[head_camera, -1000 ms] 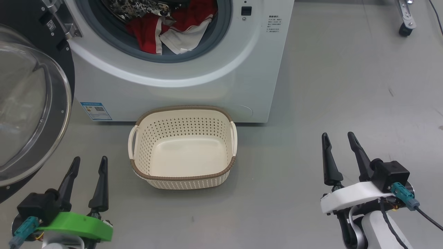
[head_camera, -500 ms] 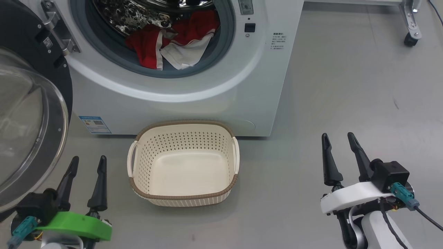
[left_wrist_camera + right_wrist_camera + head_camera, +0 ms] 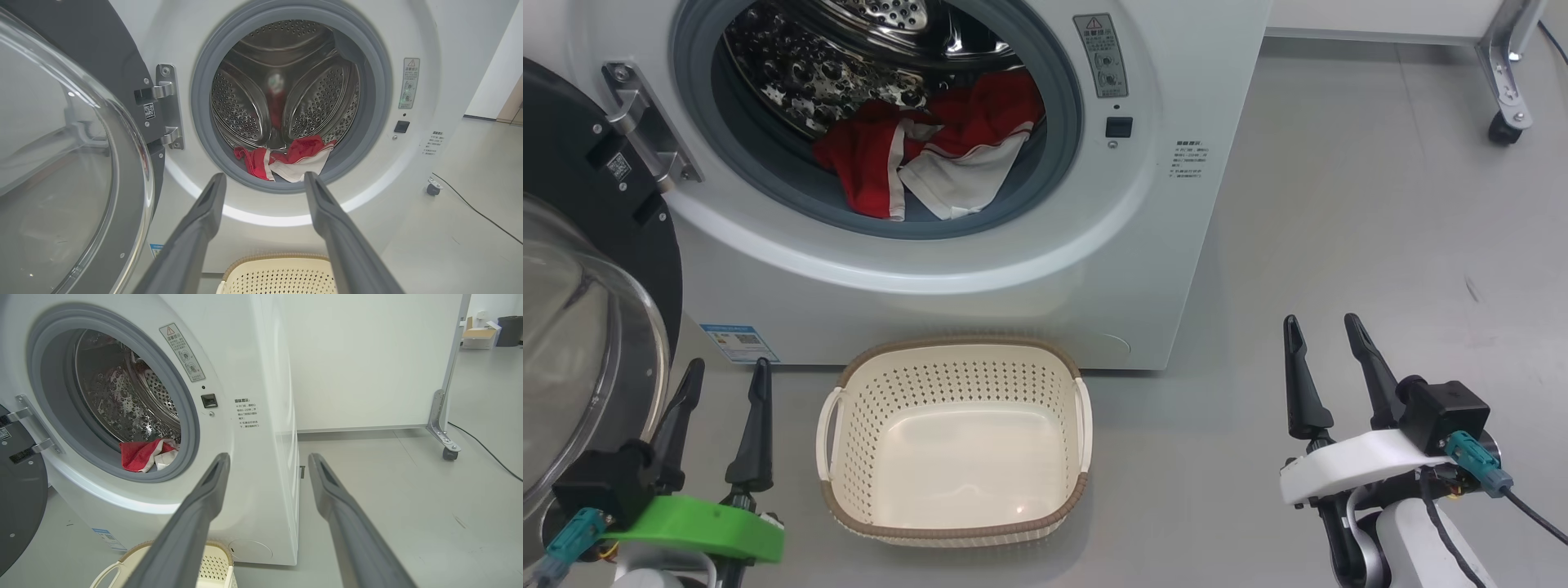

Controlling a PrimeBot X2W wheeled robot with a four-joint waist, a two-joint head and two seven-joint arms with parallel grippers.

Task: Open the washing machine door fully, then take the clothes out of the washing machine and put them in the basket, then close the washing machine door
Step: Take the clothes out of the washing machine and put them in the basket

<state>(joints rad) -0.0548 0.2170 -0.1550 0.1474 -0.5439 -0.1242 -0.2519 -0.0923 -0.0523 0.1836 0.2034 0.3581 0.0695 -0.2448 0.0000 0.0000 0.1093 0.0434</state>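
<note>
Head view higher now; clothes (image 3: 923, 167) well beyond left gripper (image 3: 728, 365), right gripper (image 3: 1321, 320), both released.

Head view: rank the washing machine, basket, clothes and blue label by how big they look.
Largest to smallest, as they look:
1. washing machine
2. basket
3. clothes
4. blue label
The basket sits nearer the camera than the clothes, so their true sizes stay unsure.
</note>
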